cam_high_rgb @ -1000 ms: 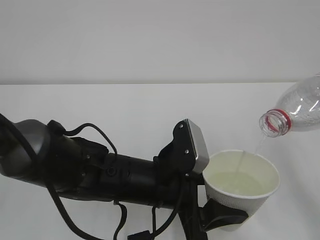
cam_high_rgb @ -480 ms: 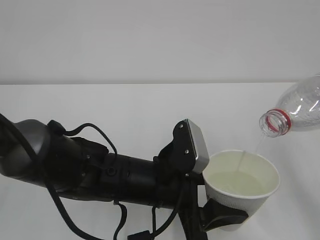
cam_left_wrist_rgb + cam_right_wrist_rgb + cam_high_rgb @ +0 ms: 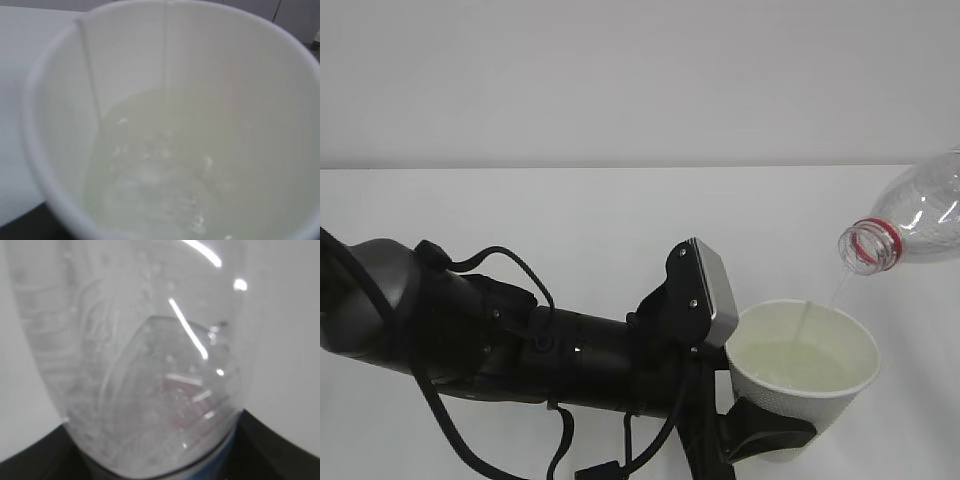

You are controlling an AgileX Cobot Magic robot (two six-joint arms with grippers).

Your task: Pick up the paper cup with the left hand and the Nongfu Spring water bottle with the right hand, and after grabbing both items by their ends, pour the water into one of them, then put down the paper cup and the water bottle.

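White tabletop point(image 3: 570, 220) runs back to a plain pale wall point(image 3: 620, 80). Near the front right of that table, the paper cup point(image 3: 810, 385) stands upright in the left hand point(image 3: 760, 435), whose black jaws clasp the cup's lower wall. The arm lies along the table to the cup's left, a grey block point(image 3: 712, 292) just beside the rim. Above and right of the cup, the Nongfu Spring water bottle point(image 3: 910, 222) tilts mouth-down, uncapped, red neck ring towards the cup. A thin stream of water point(image 3: 805, 318) falls into the cup, which is partly filled. The right hand point(image 3: 270, 450) grips the bottle's base, dark fingers at either side.
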